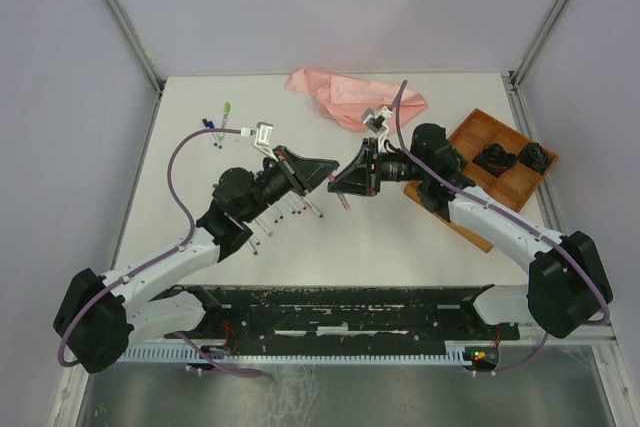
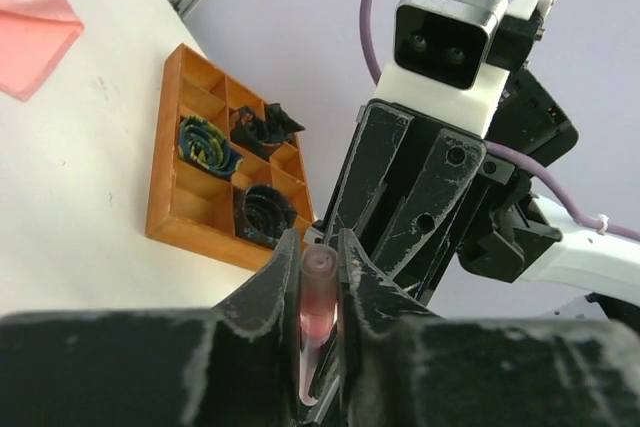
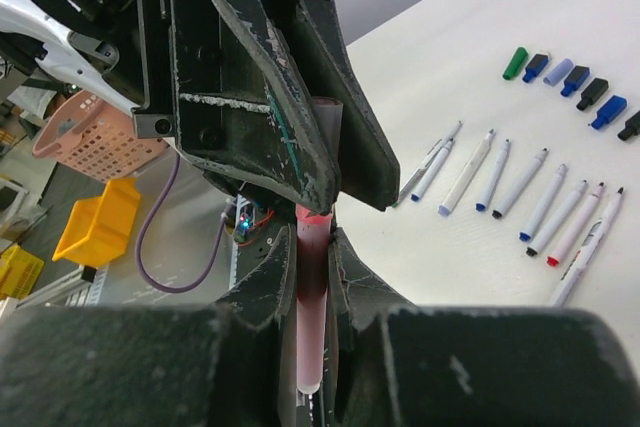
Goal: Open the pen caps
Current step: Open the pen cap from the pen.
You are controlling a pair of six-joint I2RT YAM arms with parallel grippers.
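Pen caps [image 3: 515, 63] already off lie in a row at the table's far left, beyond bare pens [image 3: 497, 175]. Step: uncapping a red pen [image 3: 312, 297] held mid-air over table centre. Right gripper [image 3: 312, 257] clamped narrow on the barrel; left gripper [image 2: 320, 282] pinches the opposite end, likely its cap. Arms reach inward, wrists nose to nose. Next: pull straight apart.

Loose pens [image 3: 467, 173] litter the table [image 1: 400, 242] beside left hand [image 1: 328, 177].
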